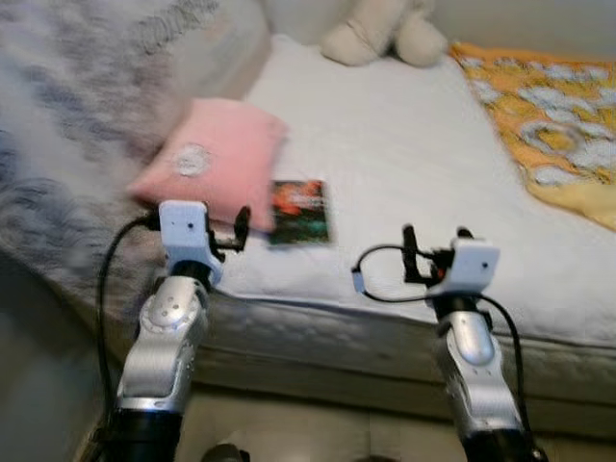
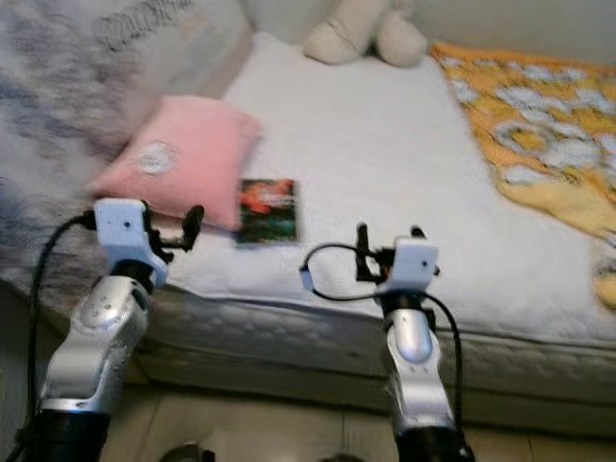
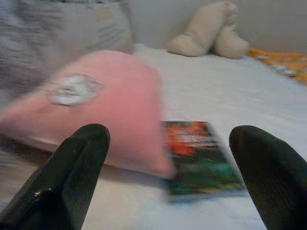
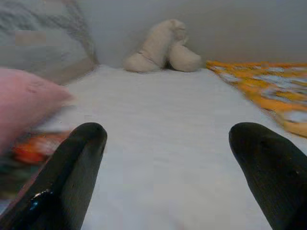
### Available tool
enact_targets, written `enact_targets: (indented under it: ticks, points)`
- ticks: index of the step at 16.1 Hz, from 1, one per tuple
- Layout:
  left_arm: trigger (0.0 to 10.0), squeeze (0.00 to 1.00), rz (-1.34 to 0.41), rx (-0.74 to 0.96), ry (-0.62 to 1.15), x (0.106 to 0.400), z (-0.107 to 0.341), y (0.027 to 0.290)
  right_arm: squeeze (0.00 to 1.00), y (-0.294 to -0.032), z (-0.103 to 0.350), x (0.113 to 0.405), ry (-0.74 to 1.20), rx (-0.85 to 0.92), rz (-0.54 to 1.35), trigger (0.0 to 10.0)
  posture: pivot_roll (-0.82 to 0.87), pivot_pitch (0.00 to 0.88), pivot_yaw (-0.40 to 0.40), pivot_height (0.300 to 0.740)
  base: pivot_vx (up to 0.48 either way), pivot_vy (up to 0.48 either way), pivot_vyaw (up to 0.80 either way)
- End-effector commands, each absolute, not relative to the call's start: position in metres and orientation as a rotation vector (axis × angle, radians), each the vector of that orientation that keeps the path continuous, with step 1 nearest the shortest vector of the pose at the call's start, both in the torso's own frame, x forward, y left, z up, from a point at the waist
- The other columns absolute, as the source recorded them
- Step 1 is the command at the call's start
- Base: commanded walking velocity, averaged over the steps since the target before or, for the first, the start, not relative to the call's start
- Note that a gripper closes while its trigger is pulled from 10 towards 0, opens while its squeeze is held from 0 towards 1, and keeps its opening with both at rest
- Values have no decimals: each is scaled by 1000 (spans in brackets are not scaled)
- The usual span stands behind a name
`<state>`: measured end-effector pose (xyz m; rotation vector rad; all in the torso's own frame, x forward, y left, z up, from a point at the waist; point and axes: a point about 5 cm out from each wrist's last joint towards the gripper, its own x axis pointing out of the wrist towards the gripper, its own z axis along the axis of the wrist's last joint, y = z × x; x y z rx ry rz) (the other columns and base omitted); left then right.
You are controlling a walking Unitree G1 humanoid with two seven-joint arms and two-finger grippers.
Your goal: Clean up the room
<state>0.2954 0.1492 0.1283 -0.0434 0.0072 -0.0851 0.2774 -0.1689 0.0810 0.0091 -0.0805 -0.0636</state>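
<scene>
A soft square pink fabric pillow (image 1: 217, 159) lies on the white quilted bed (image 1: 404, 154), touching a flat glossy dark book (image 1: 299, 212). The left tool (image 3: 168, 163) gapes empty before both; the right tool (image 4: 168, 163) gapes empty over bare sheet.

Head cameras look down; wrist cameras skim low across the bed (image 1: 404, 144).

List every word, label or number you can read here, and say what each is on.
None can be read.
Book: red and green cover beside the pink pillow, any print blurred.
Pink pillow: a round pale patch, too blurred to tell if it is lettered.
Grey blanket: dark patterning, no legible letters.
Orange blanket: a pattern, no text.
</scene>
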Motion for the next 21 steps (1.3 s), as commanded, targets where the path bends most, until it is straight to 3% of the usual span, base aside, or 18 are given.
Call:
enact_targets:
  ticks: [1,6,21]
  points:
    - [10000,0,-98,-16,0,299,130,148,0,-171,82,279,-76,25,-82,10000,23,0,-18,723,0,-450,0]
    - [10000,0,-142,21,-22,306,134,138,0,-176,81,281,-62,10,-104,10000,4,0,-4,723,0,-433,0]
    - [10000,0,-173,44,-17,308,131,135,0,-174,77,281,-39,-18,-96,10000,-7,0,1,723,297,-371,0]
